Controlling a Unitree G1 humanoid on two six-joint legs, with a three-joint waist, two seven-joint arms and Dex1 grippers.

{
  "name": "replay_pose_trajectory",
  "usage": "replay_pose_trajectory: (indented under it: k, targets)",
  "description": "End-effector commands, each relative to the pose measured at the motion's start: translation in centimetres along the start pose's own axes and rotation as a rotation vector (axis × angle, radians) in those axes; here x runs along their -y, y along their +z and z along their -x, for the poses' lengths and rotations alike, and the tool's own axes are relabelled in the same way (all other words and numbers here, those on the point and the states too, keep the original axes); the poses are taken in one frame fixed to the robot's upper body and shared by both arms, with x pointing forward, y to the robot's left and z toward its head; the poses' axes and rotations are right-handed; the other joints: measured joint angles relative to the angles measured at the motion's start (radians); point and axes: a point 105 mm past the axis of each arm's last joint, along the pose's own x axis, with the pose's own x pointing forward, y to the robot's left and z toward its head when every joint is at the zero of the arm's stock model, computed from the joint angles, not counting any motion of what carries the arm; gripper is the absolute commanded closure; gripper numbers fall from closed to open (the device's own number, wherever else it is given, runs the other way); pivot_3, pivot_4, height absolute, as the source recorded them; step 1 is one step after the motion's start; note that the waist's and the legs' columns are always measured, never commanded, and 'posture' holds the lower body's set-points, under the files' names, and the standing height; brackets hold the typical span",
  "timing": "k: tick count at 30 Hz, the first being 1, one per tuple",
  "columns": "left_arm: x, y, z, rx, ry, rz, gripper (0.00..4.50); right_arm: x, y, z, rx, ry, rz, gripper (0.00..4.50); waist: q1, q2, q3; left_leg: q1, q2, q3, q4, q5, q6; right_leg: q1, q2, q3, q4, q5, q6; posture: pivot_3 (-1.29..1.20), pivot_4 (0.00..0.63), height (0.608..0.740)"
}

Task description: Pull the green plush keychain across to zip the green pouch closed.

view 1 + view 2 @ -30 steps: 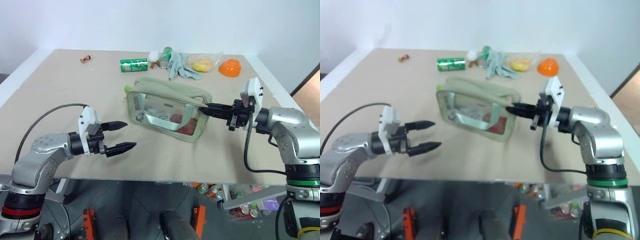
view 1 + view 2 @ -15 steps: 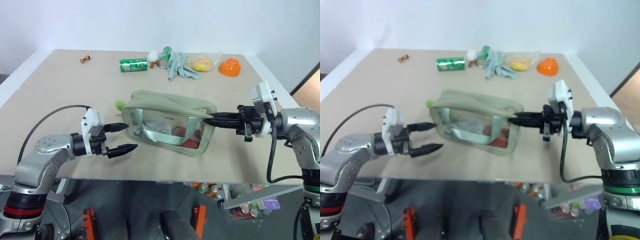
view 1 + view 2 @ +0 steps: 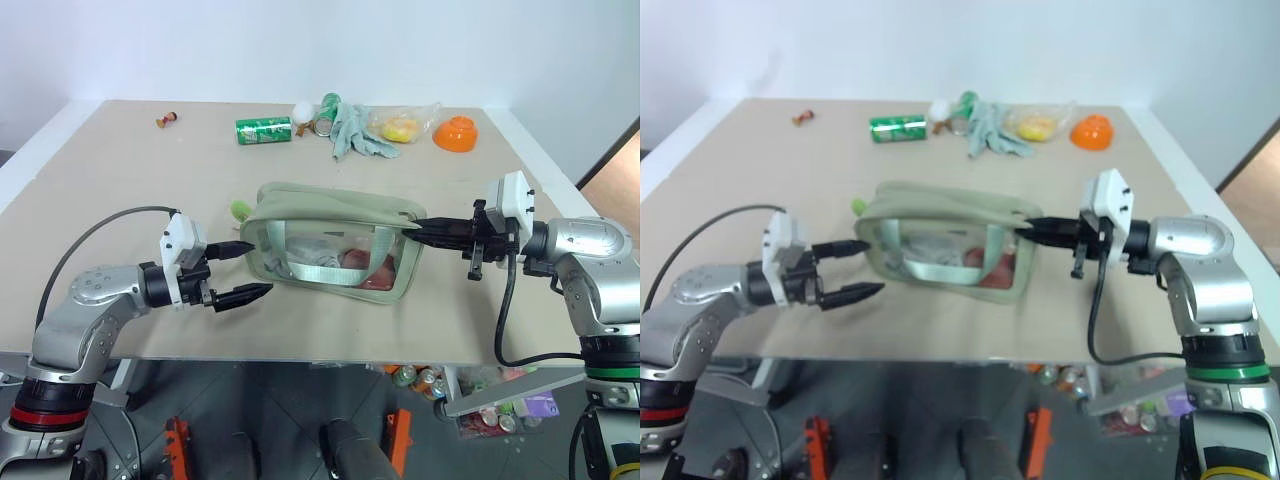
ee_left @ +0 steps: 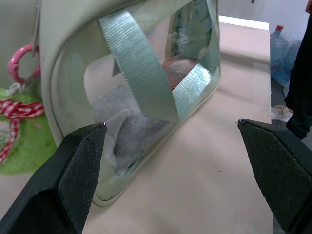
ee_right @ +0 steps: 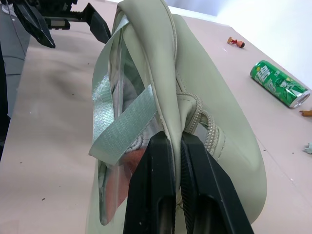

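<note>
Two grippers flank the green pouch (image 3: 335, 245), which sits mid-table toward the front edge: the right gripper (image 3: 418, 226) pinches the fabric at its right end, fingers pressed together, while the left gripper (image 3: 247, 270) hovers just off the left end, fingers spread wide. Tucked at that left end toward the far side lies the green plush keychain (image 3: 239, 210) — soft, light and squashy by the look of it, so best squeezed around its middle while the floppy pouch is held taut.
</note>
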Motion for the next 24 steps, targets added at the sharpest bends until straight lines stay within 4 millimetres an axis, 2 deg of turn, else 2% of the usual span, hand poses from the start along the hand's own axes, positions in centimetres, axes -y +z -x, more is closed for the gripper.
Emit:
replay_pose_trajectory:
  k: [1, 5, 9, 10, 13, 17, 24]
  targets:
    - [0.0, 0.7, 0.2, 0.016, 0.002, -0.037, 0.03, 0.2, -0.2, 0.1, -0.026, -0.014, 0.005, 4.50, 0.000, 0.000, 0.000, 0.000, 0.000, 0.000, 0.000, 0.000, 0.000, 0.000, 0.000, 0.000, 0.000, 0.000, 0.000, 0.00, 0.150, 0.740]
    - [-0.2, 1.0, 0.2, 0.042, 0.024, -0.021, 0.03, 0.6, -0.5, 0.5, -0.038, -0.060, -0.090, 4.50, 0.000, 0.000, 0.000, 0.000, 0.000, 0.000, 0.000, 0.000, 0.000, 0.000, 0.000, 0.000, 0.000, 0.000, 0.000, 0.00, 0.150, 0.740]
    - [-0.6, 1.6, 0.5, 0.043, 0.038, -0.036, 0.00, 0.0, -0.3, 1.0, -0.041, -0.042, -0.146, 3.10, 0.003, 0.000, 0.000, 0.000, 0.000, 0.000, 0.000, 0.000, 0.000, 0.000, 0.000, 0.000, 0.000, 0.000, 0.000, 0.00, 0.150, 0.740]
    - [-0.7, 1.7, 0.6, 0.047, 0.043, -0.034, 0.00, -0.1, -0.2, 1.1, -0.037, -0.044, -0.165, 2.91, 0.004, 0.000, 0.000, 0.000, 0.000, 0.000, 0.000, 0.000, 0.000, 0.000, 0.000, 0.000, 0.000, 0.000, 0.000, 0.00, 0.150, 0.740]
    - [-1.2, 2.3, 0.9, 0.071, 0.081, -0.018, 0.00, -0.2, 0.5, 1.5, -0.016, -0.062, -0.196, 1.68, 0.004, 0.001, 0.001, -0.001, 0.000, 0.000, 0.000, 0.000, 0.000, 0.000, 0.000, 0.000, 0.000, 0.000, 0.000, 0.00, 0.150, 0.740]
    - [-2.0, 2.7, 1.5, 0.089, 0.136, 0.008, 0.00, -0.9, 0.8, 1.9, -0.028, -0.075, -0.217, 0.33, 0.006, 0.001, 0.001, -0.001, 0.000, -0.001, 0.000, 0.000, 0.000, 0.000, 0.000, -0.001, 0.000, -0.001, 0.000, 0.00, 0.150, 0.740]
    - [-2.7, 2.6, 2.0, 0.065, 0.169, -0.011, 0.00, -1.2, 0.8, 2.1, -0.003, -0.130, -0.213, 0.33, 0.006, 0.001, 0.001, -0.001, -0.001, -0.001, 0.000, 0.000, 0.000, 0.000, 0.000, 0.000, 0.000, -0.001, 0.000, 0.00, 0.150, 0.740]
